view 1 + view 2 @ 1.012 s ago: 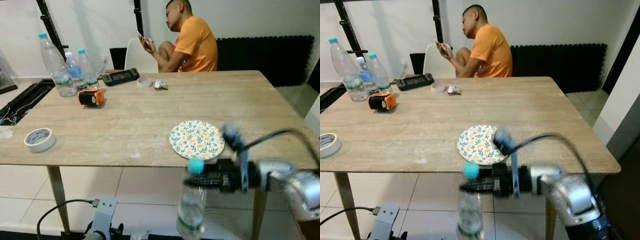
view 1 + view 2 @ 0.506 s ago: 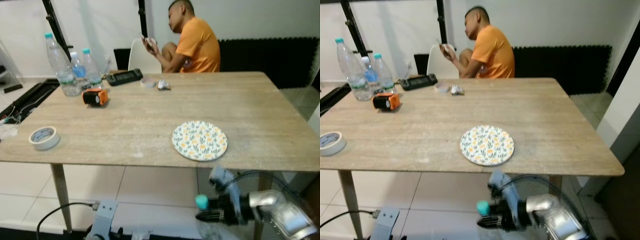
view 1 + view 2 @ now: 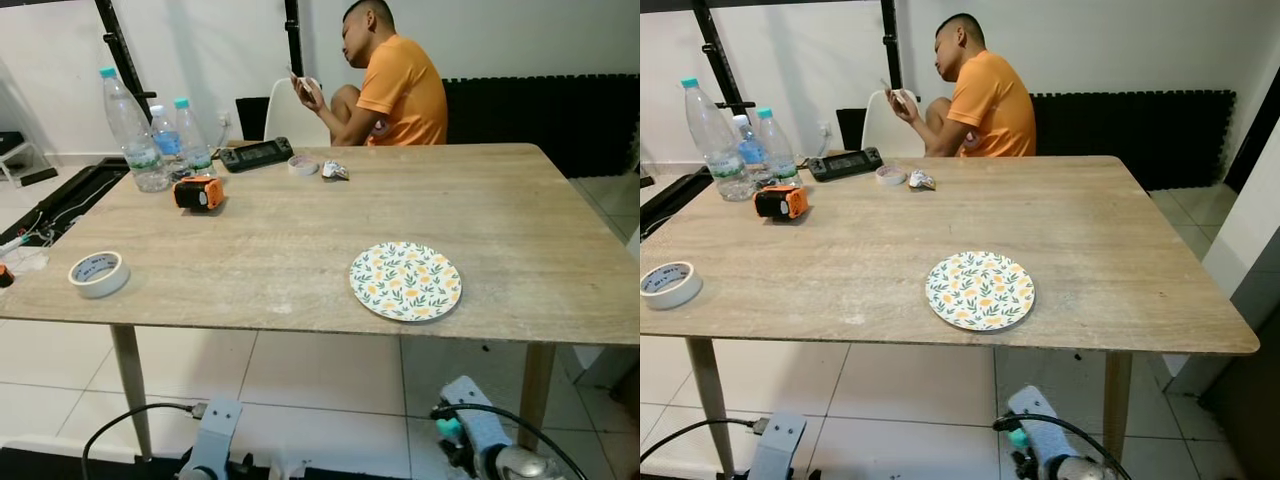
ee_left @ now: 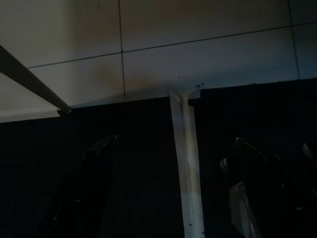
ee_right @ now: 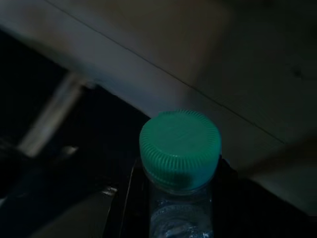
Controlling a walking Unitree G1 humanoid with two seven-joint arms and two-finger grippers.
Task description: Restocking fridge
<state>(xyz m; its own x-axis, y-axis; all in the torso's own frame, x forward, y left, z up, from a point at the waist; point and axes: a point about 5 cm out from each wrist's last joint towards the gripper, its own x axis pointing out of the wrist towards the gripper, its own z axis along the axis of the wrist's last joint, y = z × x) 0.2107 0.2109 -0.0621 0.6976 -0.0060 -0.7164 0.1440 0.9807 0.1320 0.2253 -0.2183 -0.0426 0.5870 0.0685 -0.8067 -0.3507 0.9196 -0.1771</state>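
Rectangular light wooden table [image 3: 300, 240] on slim legs over a white tiled floor [image 3: 320, 380]. Round white plate with yellow and green floral print [image 3: 405, 280]: near the front edge, right of centre. Roll of white tape [image 3: 98, 273]: near the front left corner. Three clear plastic water bottles, two with teal caps [image 3: 150, 145] and one with a white cap: grouped at the back left corner, upright. Small orange and black device [image 3: 198, 192]: just beside those bottles, toward the table's middle. Black remote-like controller [image 3: 256, 155], small white round item [image 3: 302, 165] and crumpled silver wrapper [image 3: 335, 171]: along the back edge. Person in an orange T-shirt [image 3: 395, 85]: seated behind the back edge, holding a phone. Right gripper [image 5: 173, 198]: lowered below the table's front edge on the right, its black fingers clenched around the neck of a clear plastic water bottle with a teal ribbed cap [image 5: 179, 148]; the cap also shows low in the head views [image 3: 450, 428]. Left gripper [image 4: 168, 198]: hanging idle over dark flooring and pale tiles, fingers spread apart, grasping nothing.
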